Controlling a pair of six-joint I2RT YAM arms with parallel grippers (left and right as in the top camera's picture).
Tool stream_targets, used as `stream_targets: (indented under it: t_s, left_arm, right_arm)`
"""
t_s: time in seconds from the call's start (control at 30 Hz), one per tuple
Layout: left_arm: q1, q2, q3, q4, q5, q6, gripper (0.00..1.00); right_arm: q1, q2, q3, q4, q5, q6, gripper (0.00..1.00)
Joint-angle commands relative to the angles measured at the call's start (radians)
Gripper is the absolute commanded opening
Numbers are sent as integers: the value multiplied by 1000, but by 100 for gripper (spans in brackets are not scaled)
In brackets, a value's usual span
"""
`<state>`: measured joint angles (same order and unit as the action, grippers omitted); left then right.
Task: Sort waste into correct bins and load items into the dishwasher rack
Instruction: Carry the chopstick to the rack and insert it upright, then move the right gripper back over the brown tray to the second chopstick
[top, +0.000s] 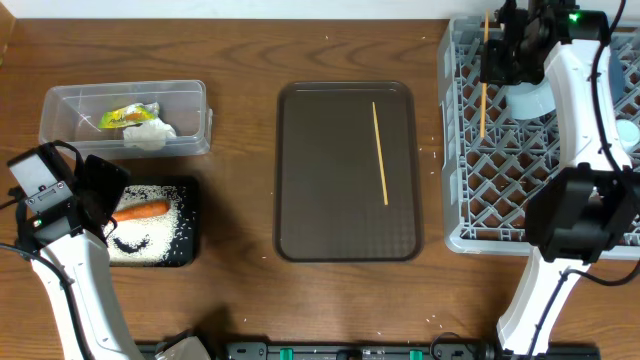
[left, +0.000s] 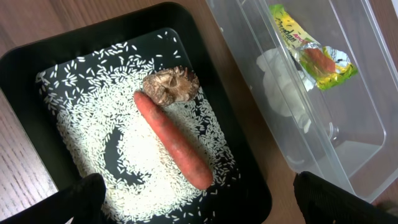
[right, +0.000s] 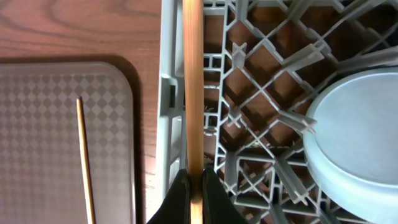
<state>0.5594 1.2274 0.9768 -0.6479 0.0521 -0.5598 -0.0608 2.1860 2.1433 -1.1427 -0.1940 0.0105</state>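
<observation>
My right gripper (top: 489, 58) (right: 194, 194) is shut on a wooden chopstick (top: 484, 95) (right: 193, 87), held over the left edge of the grey dishwasher rack (top: 470, 205) (right: 249, 163). A pale blue bowl (top: 530, 100) (right: 357, 137) sits upside down in the rack. The second chopstick (top: 380, 152) (right: 85, 162) lies on the brown tray. My left gripper (top: 100, 195) (left: 199, 208) hangs open above the black tray (top: 190, 245) (left: 25, 62), which holds the carrot (top: 140, 211) (left: 173, 142), a brown lump (left: 170, 85) and rice (left: 93, 106). The clear tub (top: 60, 105) (left: 360, 155) holds the wrapper (top: 128, 117) (left: 314, 56) and crumpled paper (top: 150, 135) (left: 280, 81).
The brown serving tray (top: 320, 200) (right: 50, 124) lies in the middle of the wooden table. Another pale blue piece (top: 628, 130) shows at the rack's right edge. A few rice grains are scattered between the tray and the rack.
</observation>
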Motion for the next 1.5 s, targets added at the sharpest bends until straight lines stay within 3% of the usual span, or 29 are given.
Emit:
stream_targets:
  t_s: [0.0, 0.07, 0.23, 0.3, 0.83, 0.9, 0.97, 1.07, 1.3, 1.47]
  left_arm:
    - [3, -10, 9, -3, -11, 13, 98]
    - [3, -10, 9, -3, -11, 13, 98]
    - [3, -10, 9, -3, -11, 13, 98]
    - [3, -10, 9, -3, -11, 13, 98]
    - [3, -10, 9, -3, -11, 13, 98]
    - [3, -10, 9, -3, -11, 13, 98]
    - [3, -10, 9, -3, -11, 13, 98]
    - [3, -10, 9, -3, -11, 13, 98]
    - [3, -10, 9, -3, -11, 13, 98]
    - [3, -10, 9, -3, -11, 13, 98]
  right_arm:
    - [21, 24, -5, -1, -17, 12, 4]
    - [26, 27, -5, -4, -17, 15, 7]
    - [43, 27, -5, -1, -20, 19, 31]
    - [50, 27, -5, -3, -20, 19, 35]
    - [133, -117, -3, -108, -90, 67, 44]
    - [159, -147, -3, -108, -127, 67, 51]
    - [195, -171, -3, -106, -152, 67, 68]
    - [268, -184, -3, -104, -148, 79, 77]
    - [447, -125, -7, -111, 110, 190, 98]
    - [542, -19, -10, -127, 266, 321, 99]
